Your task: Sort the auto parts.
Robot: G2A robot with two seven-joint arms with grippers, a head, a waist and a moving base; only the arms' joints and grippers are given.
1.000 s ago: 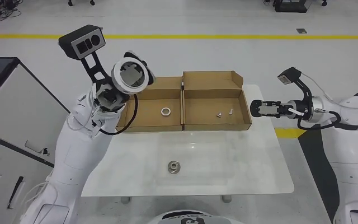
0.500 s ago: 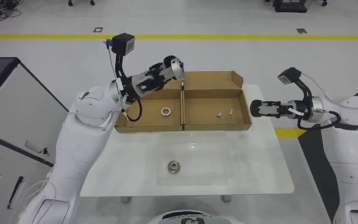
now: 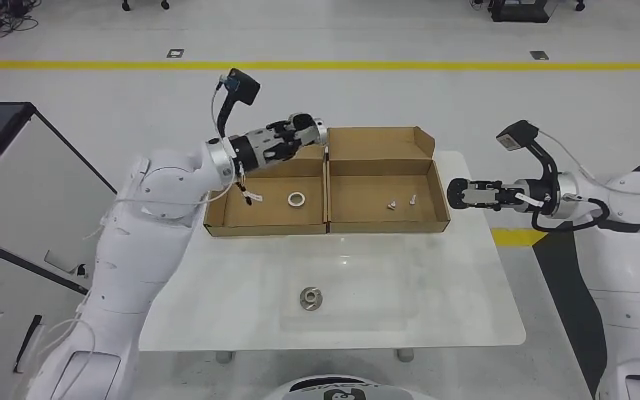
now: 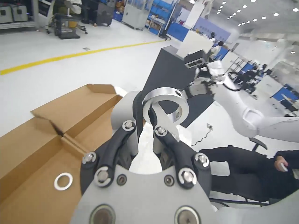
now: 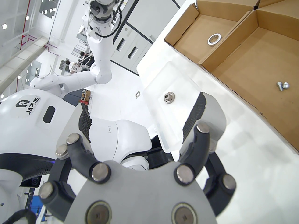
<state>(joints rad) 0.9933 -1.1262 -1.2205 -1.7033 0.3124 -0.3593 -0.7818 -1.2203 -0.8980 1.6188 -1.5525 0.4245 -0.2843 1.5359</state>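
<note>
Brown cardboard box (image 3: 370,200); silver ring (image 4: 163,92); white table (image 3: 420,290); yellow floor line (image 3: 400,66).

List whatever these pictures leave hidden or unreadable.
- Left wrist view: the left end effector covers the gripped stretch of the shaft collar.
- Top view: the fasteners in the cardboard box are too small to identify.
- Underside of the flanged hub: hidden against the table.
</note>
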